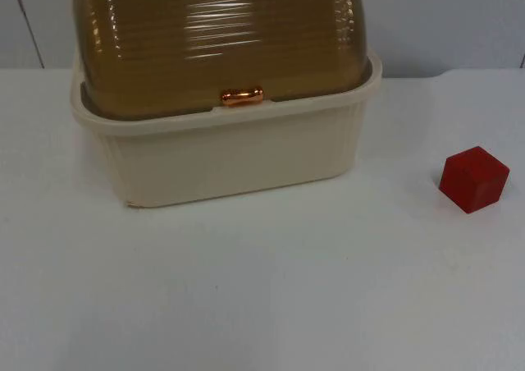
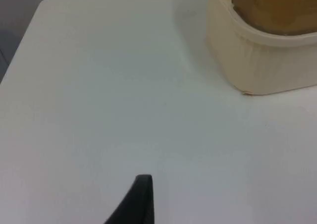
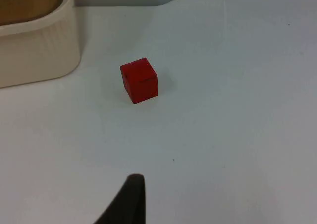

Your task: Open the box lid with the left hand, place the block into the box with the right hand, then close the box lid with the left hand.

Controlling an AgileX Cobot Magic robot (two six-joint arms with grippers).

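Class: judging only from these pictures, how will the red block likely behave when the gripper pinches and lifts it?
The red block looks rigid, with flat faces, so it probably won't roll. Its small size suggests it is light. It sits skewed, so the jaws may twist it.

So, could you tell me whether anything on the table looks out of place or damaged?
Nothing stands out. The cream box sits flat with its brown lid shut and the copper handle at the front. The red block rests apart on the white table.

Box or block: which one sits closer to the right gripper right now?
The red block. In the right wrist view it lies alone on the white table, ahead of the fingers; the cream box sits farther off.
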